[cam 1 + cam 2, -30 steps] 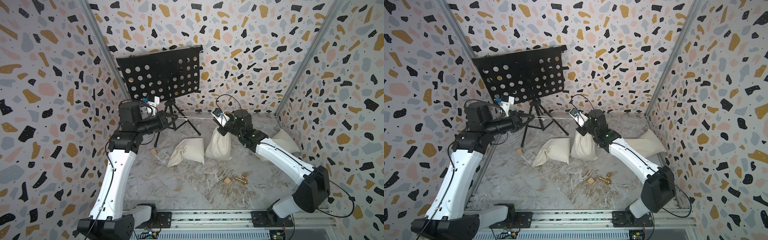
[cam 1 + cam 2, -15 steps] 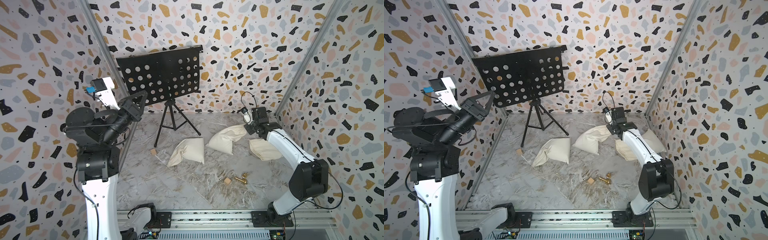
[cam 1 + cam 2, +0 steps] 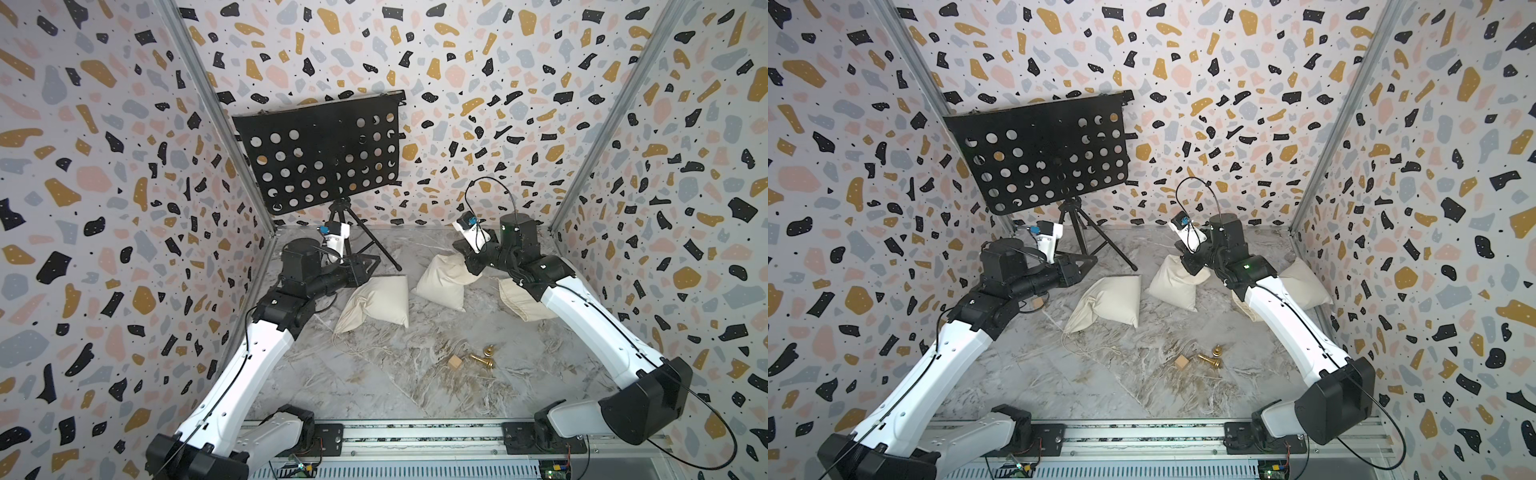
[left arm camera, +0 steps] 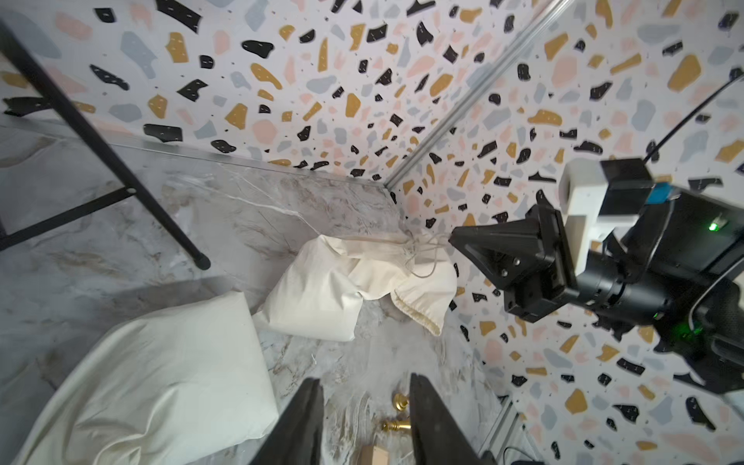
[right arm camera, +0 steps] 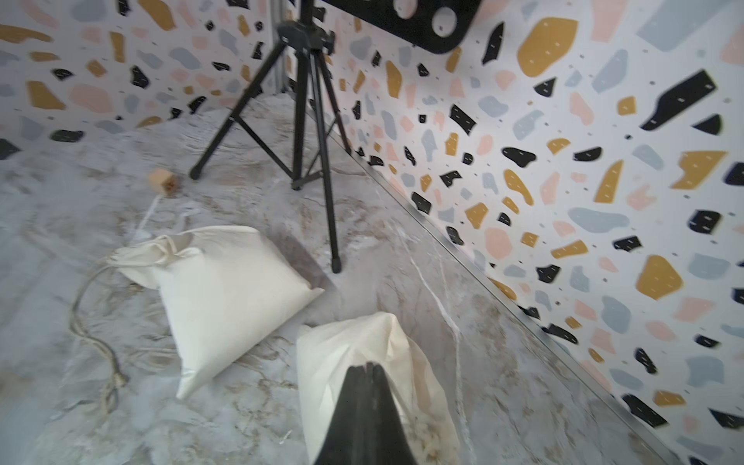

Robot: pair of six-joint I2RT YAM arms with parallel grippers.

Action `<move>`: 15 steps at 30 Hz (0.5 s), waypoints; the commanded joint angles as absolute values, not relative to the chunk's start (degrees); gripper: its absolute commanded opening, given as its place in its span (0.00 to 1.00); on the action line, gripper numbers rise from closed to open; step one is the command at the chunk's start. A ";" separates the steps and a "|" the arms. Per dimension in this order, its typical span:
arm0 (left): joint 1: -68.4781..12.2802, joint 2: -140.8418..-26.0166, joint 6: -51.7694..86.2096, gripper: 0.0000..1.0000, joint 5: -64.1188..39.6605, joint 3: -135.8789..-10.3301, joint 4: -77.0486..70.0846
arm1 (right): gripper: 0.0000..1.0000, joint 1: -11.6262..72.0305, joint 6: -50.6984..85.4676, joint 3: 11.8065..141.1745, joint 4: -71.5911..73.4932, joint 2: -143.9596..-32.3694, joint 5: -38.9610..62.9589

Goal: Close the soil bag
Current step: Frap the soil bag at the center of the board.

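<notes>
Soil bag slanted, neck upward (rearward)

The soil bag is a cream cloth drawstring sack, filled and slumped on the marbled surface toward the back wall. Its neck is gathered and points upward. Thin drawstring cords loop loosely from the neck.
</notes>
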State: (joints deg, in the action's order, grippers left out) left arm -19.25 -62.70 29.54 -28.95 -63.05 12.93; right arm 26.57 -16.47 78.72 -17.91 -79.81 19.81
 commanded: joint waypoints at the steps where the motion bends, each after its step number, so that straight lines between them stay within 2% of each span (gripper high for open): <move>1: -22.12 -62.15 22.64 0.52 -27.11 -61.72 2.89 | 0.00 27.91 -14.37 80.87 -16.68 -78.09 31.15; 3: -23.23 -62.82 21.12 0.57 -27.03 -60.14 -0.09 | 0.00 28.46 -13.76 81.15 -16.86 -77.97 33.50; 8: -27.94 -66.35 13.46 0.62 -27.93 -61.07 -0.89 | 0.00 29.85 -12.80 82.14 -17.62 -77.48 38.90; 15: -31.93 -70.48 7.80 0.63 -28.81 -61.48 -6.21 | 0.00 29.99 -11.20 80.81 -15.88 -74.27 41.75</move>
State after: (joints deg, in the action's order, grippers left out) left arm -31.40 -70.24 11.99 -27.59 -60.66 0.58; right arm 29.71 -12.34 79.22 -17.82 -77.95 38.48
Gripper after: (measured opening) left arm 0.628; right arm 0.052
